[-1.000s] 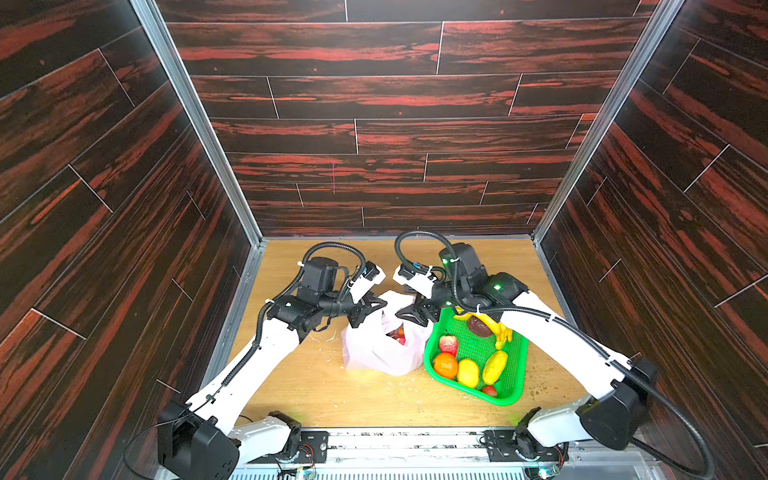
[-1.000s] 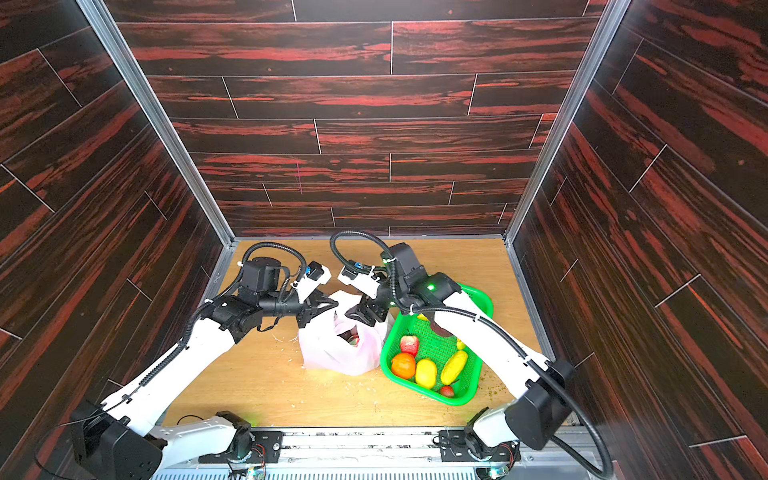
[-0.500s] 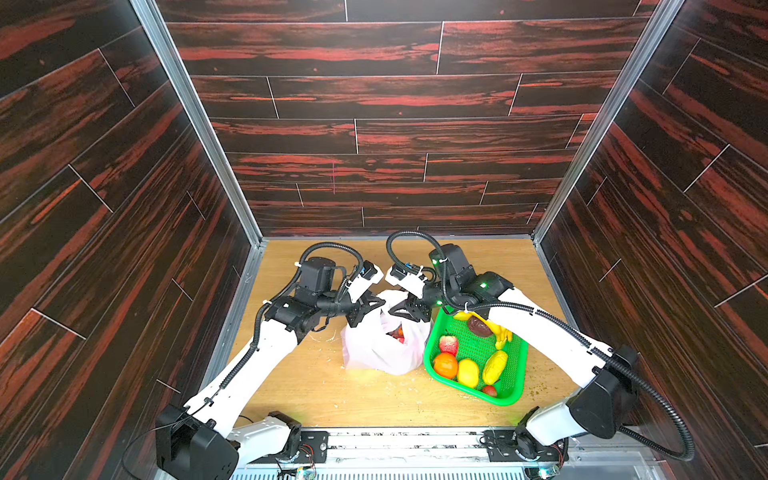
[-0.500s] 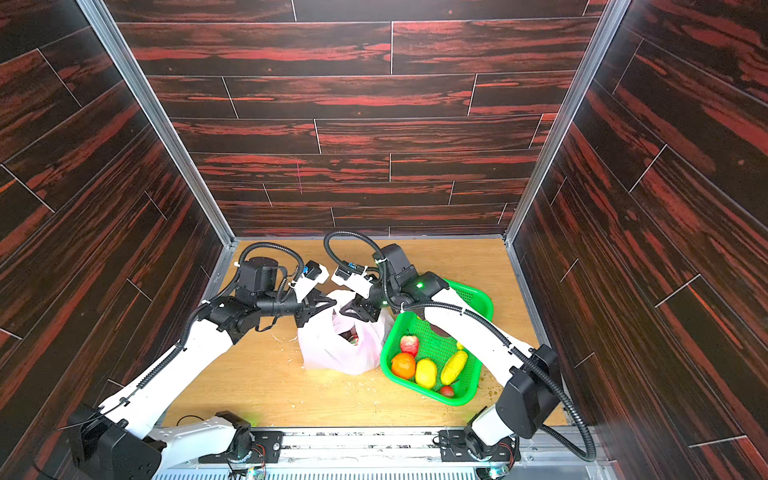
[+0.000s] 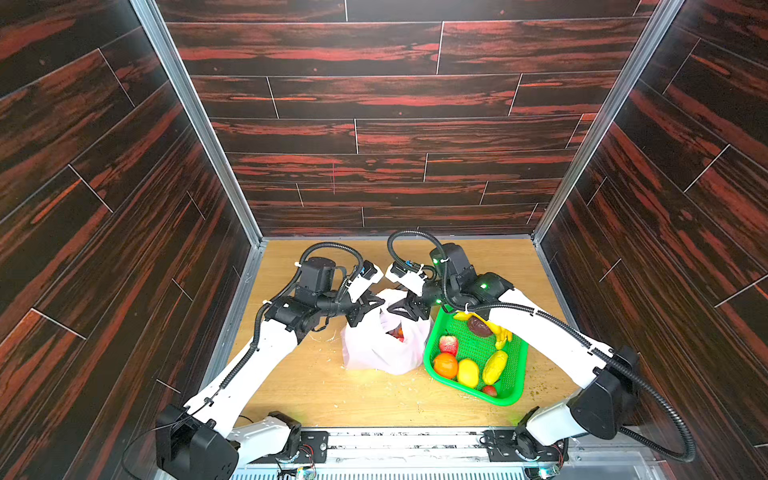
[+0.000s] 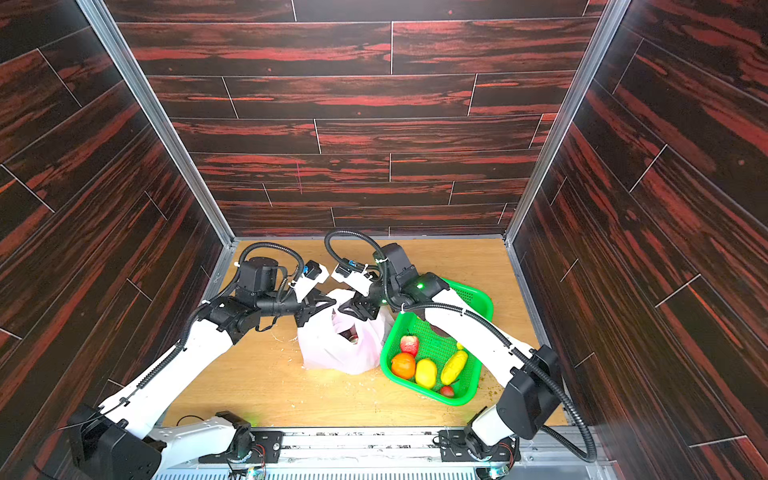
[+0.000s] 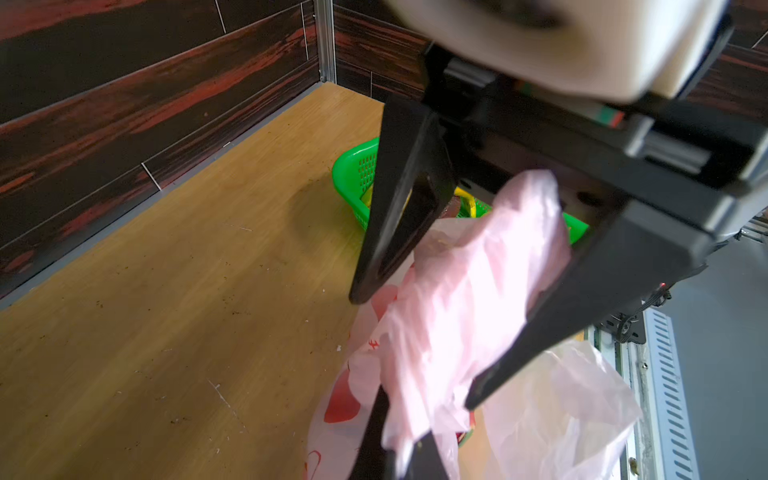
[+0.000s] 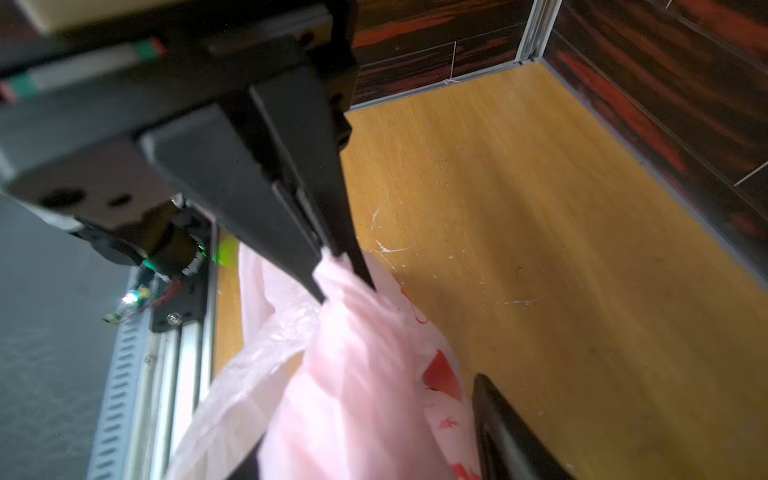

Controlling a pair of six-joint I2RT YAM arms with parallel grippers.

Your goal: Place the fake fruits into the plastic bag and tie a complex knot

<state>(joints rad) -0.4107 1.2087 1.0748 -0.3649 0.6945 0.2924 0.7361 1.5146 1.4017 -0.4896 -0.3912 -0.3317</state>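
Top views look down from the front; wrist views close, sharing the plastic bag (image 7: 465,291)

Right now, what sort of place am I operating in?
Likely a purpose-built robot test booth: dark wood-look panel walls framed by aluminium corner posts, a small wooden tabletop, and a mounting rail along the front.

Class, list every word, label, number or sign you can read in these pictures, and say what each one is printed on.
Nothing can be quoted.
plastic bag: small red printed characters beside red fruit pictures, too blurred to read.
green basket: no lettering visible.
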